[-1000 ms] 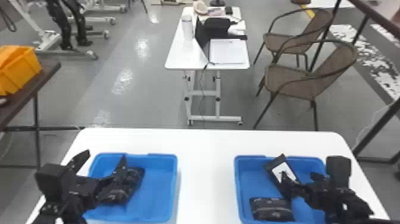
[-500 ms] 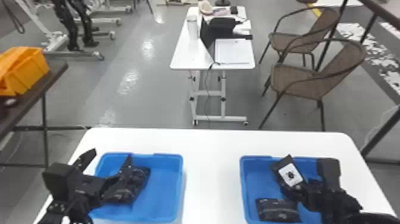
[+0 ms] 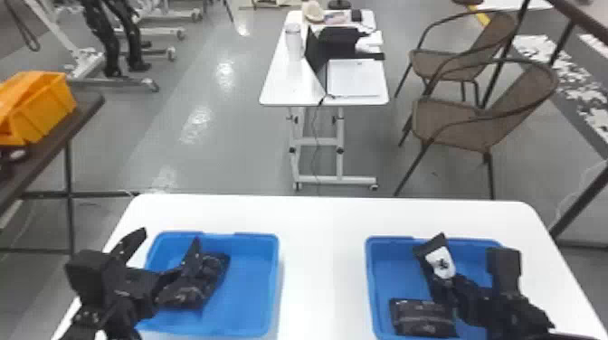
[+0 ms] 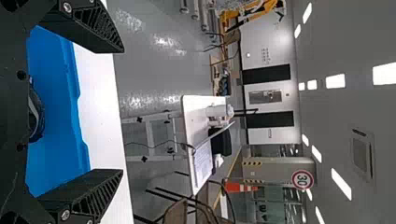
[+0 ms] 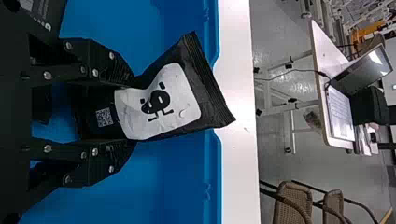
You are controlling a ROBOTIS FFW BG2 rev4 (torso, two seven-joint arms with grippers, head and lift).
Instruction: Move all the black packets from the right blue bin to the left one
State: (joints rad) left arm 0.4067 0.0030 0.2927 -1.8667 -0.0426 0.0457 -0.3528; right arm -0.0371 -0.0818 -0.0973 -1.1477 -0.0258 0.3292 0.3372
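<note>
In the head view, my left end effector [image 3: 171, 236] has its two flat fingers wide apart over the left blue bin [image 3: 275, 289]. Crinkly black packets [image 3: 199, 280] lie in that bin, right by it. My right end effector [image 3: 447, 287] is at the right blue bin [image 3: 369, 276], clamped on the held packet [image 3: 439, 262]. That one leans, and its top end points away from me and a bit to the left. In the same bin, near it, the flat packet [image 3: 423, 318] lies with its long way going side to side. Both bins sit on the smooth white table [image 3: 323, 253].

In the left wrist view, my black fingers have ridged insides and are far apart.

In the right wrist view, my fingers pinch the held packet from both sides. Its long way runs out between them, past the bin's far edge. It is black and wrinkly, with a white patch, a funny black face and a ribbed end.
</note>
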